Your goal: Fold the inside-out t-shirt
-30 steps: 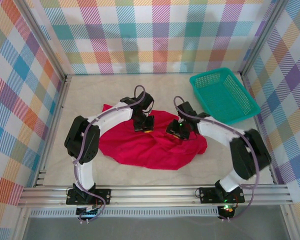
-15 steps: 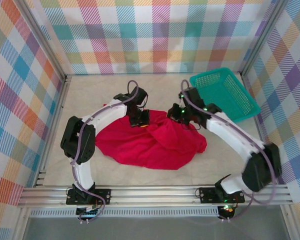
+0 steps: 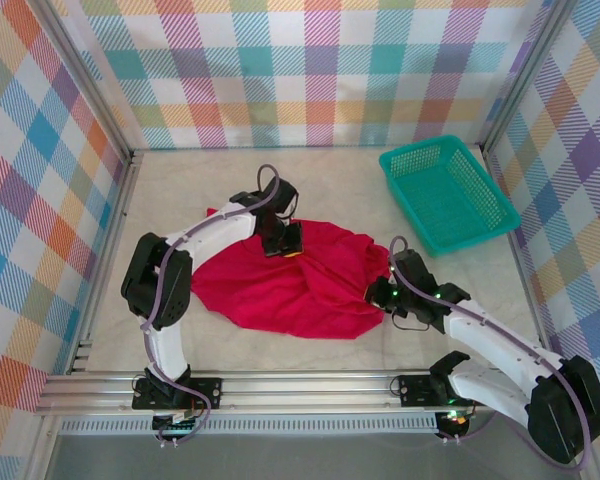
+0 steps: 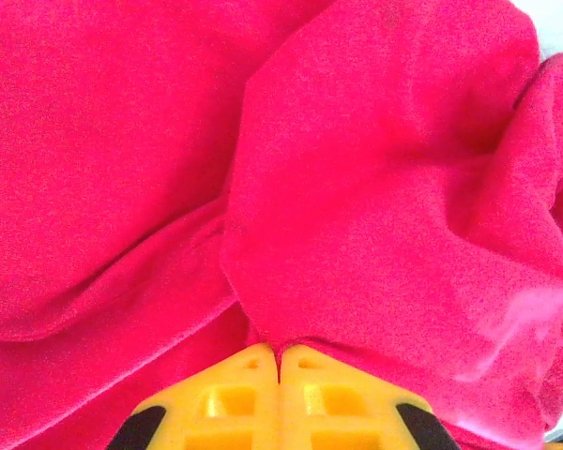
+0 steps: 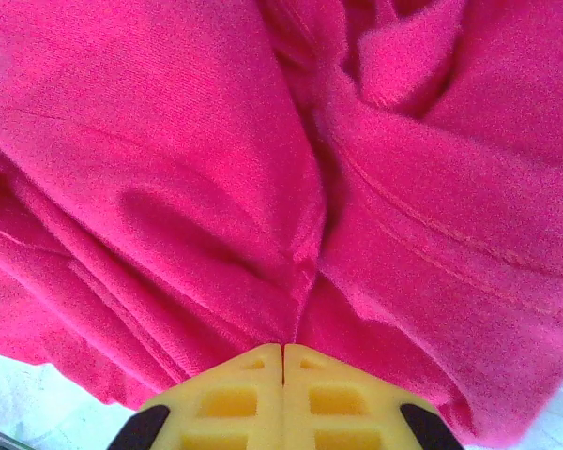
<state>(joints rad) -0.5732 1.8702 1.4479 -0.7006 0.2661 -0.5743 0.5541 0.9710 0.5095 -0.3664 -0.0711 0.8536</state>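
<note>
The t-shirt (image 3: 300, 285) lies crumpled on the table (image 3: 180, 190), about midway between its left and right sides and nearer the front edge than the back. The mesh basket (image 3: 448, 195) sits at the back right corner, well apart from the t-shirt and behind and to the right of it. The left gripper (image 3: 285, 245) rests on the t-shirt's back edge, near its middle, its tips meeting at a fold of cloth. The right gripper (image 3: 378, 295) is at the t-shirt's right front edge, tips likewise meeting at a fold. The left arm curves around the t-shirt's left side; the right arm lies to its right and front.
</note>
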